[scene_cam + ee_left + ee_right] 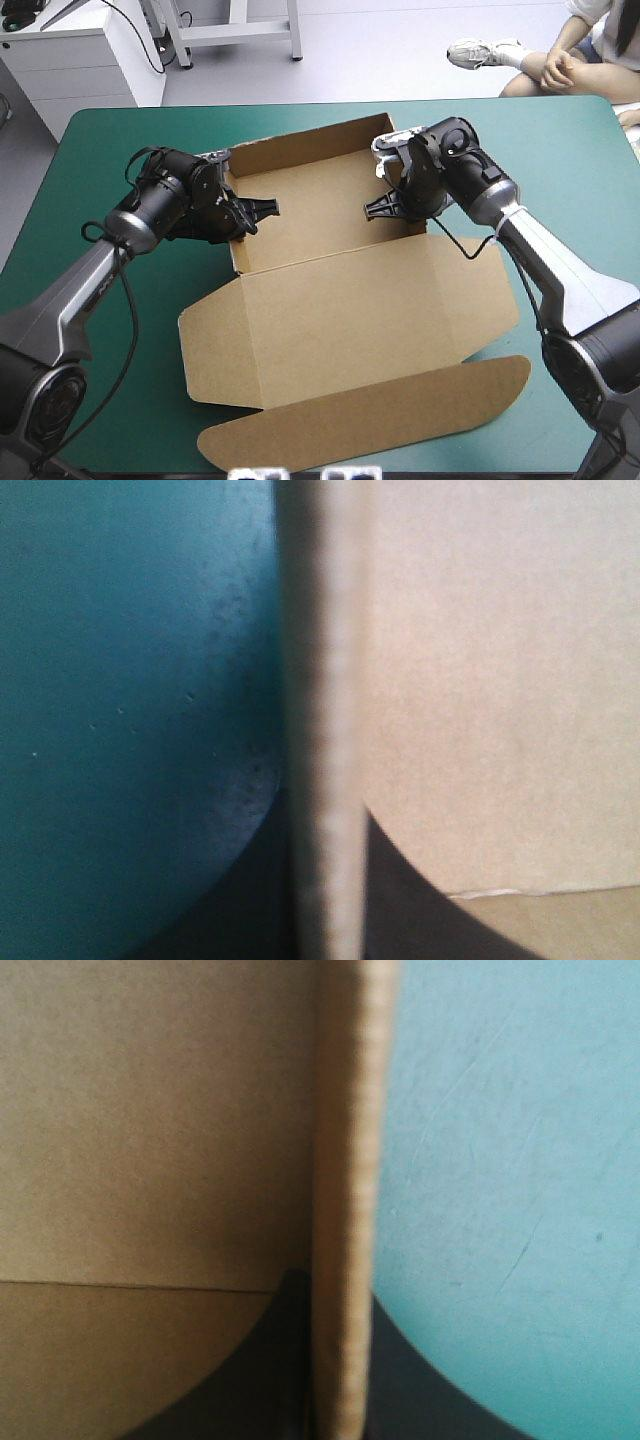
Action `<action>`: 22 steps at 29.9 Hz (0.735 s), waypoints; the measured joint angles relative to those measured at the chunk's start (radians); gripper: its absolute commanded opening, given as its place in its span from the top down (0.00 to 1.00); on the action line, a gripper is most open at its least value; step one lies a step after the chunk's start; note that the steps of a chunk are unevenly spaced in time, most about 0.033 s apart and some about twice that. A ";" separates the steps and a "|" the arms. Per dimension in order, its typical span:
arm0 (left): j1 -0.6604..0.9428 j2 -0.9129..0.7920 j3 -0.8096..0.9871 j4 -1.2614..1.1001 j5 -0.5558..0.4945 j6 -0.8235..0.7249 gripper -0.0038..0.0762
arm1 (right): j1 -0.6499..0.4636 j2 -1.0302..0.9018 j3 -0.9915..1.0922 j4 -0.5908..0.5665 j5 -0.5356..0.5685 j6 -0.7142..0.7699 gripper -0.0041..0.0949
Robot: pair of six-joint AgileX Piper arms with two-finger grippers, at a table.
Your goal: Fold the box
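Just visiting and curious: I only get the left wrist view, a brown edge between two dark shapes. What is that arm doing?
Observer: The left gripper is shut on the box, clamping its left side wall.
Operator: Is the other arm idle?
Observer: No, the right gripper is shut on the opposite wall.
Operator: Is the box done?
Observer: It is an open tray; its lid lies flat on the teal-green cover.
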 measured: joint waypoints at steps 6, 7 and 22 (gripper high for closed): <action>0.011 0.114 -0.049 -0.071 0.058 0.116 0.94 | -0.001 0.000 0.109 0.008 -0.027 0.033 0.98; 0.013 0.131 -0.059 -0.076 0.062 0.124 0.94 | -0.001 0.000 0.117 0.008 -0.029 0.037 0.98; 0.016 0.226 -0.094 -0.120 0.077 0.160 0.94 | -0.106 0.013 0.140 0.160 -0.031 -0.010 0.98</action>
